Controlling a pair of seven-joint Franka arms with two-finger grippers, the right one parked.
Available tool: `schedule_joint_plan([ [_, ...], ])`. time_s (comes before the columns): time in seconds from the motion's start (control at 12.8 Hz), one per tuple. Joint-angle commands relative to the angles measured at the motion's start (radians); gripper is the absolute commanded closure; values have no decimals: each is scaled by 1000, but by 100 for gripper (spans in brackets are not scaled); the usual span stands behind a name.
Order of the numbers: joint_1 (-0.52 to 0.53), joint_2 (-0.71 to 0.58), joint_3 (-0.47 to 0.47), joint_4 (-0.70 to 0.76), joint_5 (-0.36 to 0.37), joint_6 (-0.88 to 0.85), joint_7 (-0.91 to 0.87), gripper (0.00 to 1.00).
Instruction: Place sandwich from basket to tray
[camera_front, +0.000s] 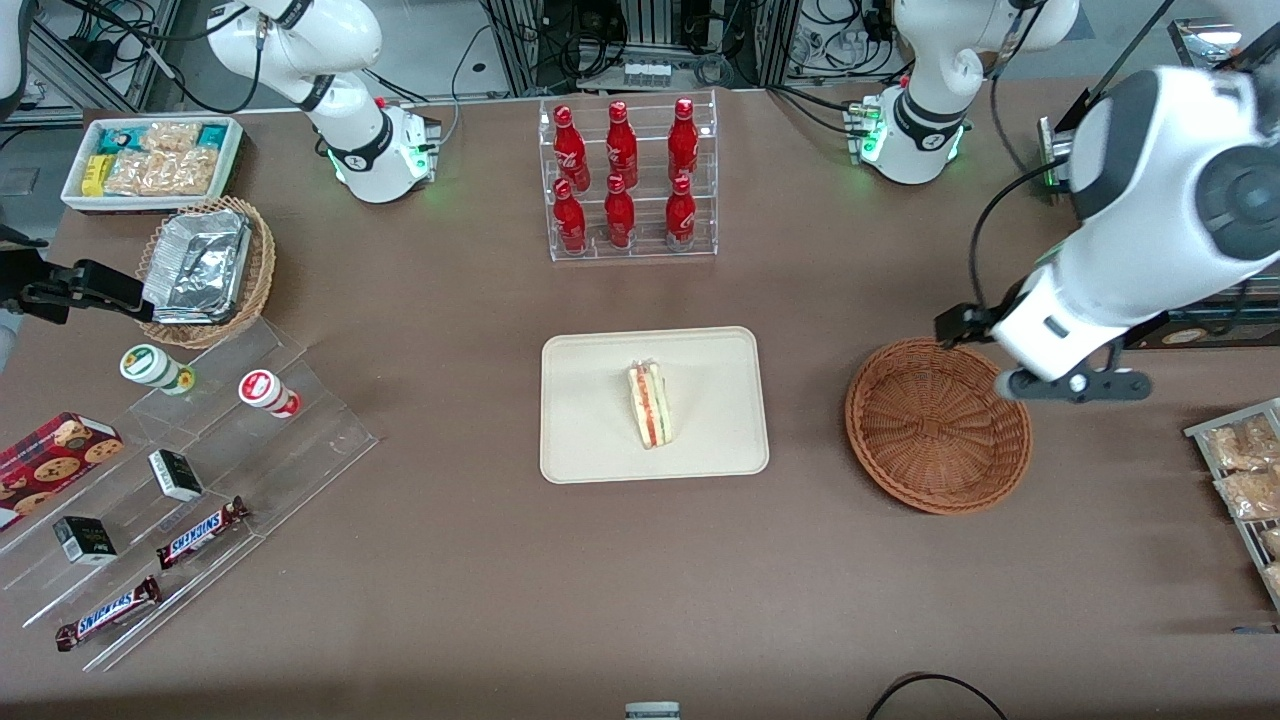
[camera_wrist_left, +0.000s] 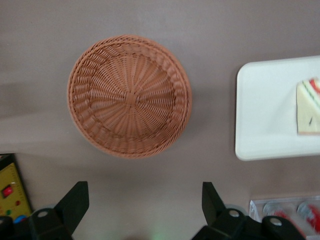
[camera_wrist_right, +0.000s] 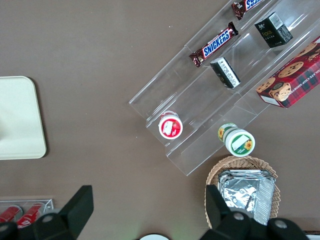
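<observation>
Sandwich (camera_front: 650, 404) on tray (camera_front: 590, 440); gripper (camera_wrist_left: 145, 207) spread above basket (camera_front: 937, 425) (Snickers (camera_front: 201, 532) bars across the table).

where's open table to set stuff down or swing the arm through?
Bare table between the tray, which holds the sandwich, and the basket, and across the whole strip nearer the front camera than both. Crowded: the acrylic stand of snacks toward the parked arm's end, and the bottle rack. The gripper hangs open above the table beside the empty basket.
</observation>
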Motion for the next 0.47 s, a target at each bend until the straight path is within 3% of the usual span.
schedule_joint_plan([
  [0.0, 114, -80, -61, -32, -12, -52, 122, 0],
  [0.39, 185, -143, -64, -23, -11, -145, 214, 0],
])
